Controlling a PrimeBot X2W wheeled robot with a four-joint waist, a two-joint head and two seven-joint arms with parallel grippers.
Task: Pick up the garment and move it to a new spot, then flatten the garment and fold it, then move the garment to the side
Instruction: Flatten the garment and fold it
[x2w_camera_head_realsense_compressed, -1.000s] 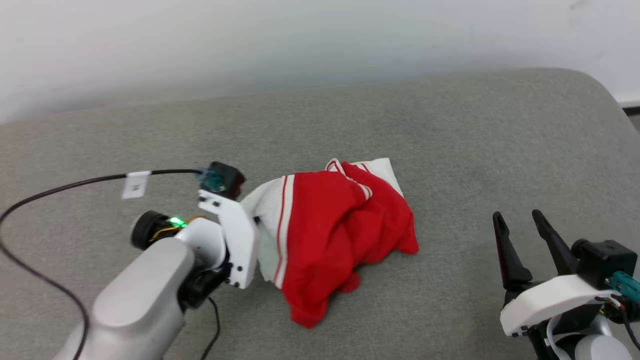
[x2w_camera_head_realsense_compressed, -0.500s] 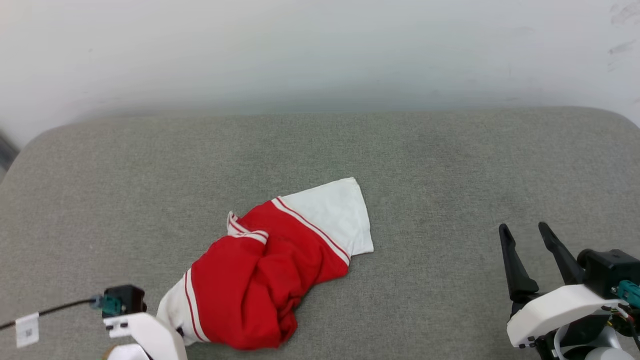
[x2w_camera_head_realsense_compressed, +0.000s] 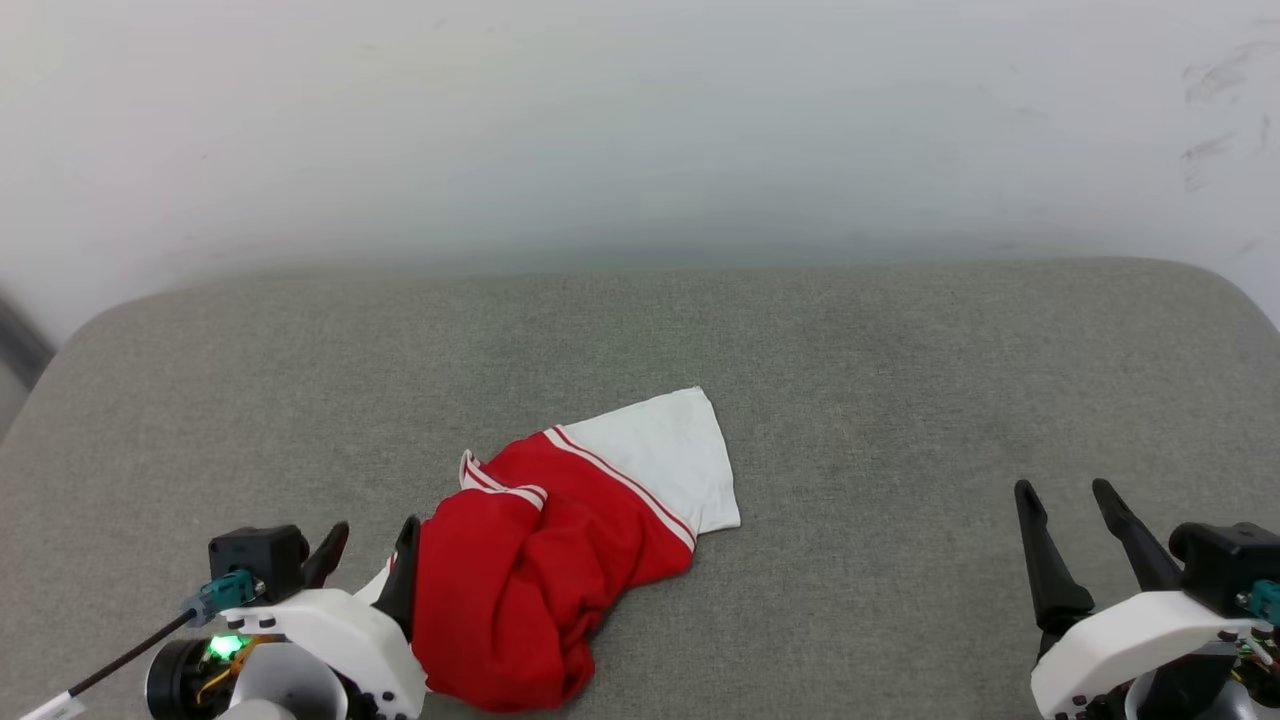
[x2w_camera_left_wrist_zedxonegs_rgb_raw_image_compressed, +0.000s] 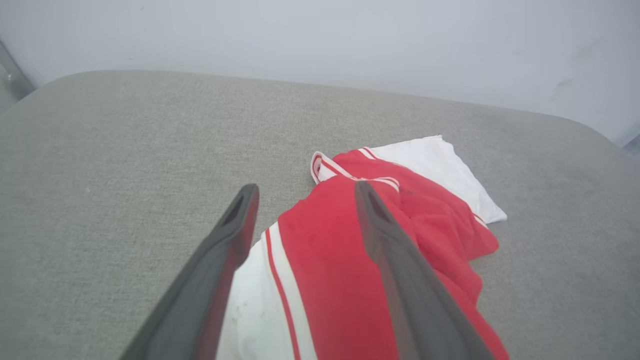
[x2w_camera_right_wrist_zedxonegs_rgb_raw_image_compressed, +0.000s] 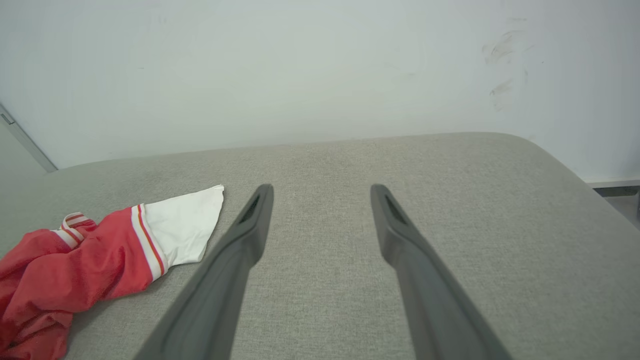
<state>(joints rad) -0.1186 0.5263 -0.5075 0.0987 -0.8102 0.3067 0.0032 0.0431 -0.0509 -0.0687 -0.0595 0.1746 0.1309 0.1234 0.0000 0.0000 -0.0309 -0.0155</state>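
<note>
The garment (x2w_camera_head_realsense_compressed: 540, 590), a red jersey with white sleeves edged in red stripes, lies crumpled on the grey cushioned surface (x2w_camera_head_realsense_compressed: 850, 380), one white sleeve spread toward the far right. My left gripper (x2w_camera_head_realsense_compressed: 372, 550) is open at the garment's near-left edge. In the left wrist view its fingertips (x2w_camera_left_wrist_zedxonegs_rgb_raw_image_compressed: 247, 195) straddle the red cloth and a white sleeve of the garment (x2w_camera_left_wrist_zedxonegs_rgb_raw_image_compressed: 325, 260) without pinching it. My right gripper (x2w_camera_head_realsense_compressed: 1062, 495) stands open over bare surface at the lower right, well apart from the garment (x2w_camera_right_wrist_zedxonegs_rgb_raw_image_compressed: 75, 270). Its fingers (x2w_camera_right_wrist_zedxonegs_rgb_raw_image_compressed: 260, 210) hold nothing.
A pale wall (x2w_camera_head_realsense_compressed: 640, 130) rises behind the surface. The surface rounds off at its far left and far right corners. A black cable (x2w_camera_head_realsense_compressed: 120, 655) trails from my left wrist at the lower left.
My left gripper has opened and let go of the garment's white sleeve edge; the garment now rests on the surface. The head view itself has shifted. The right gripper stays open.
</note>
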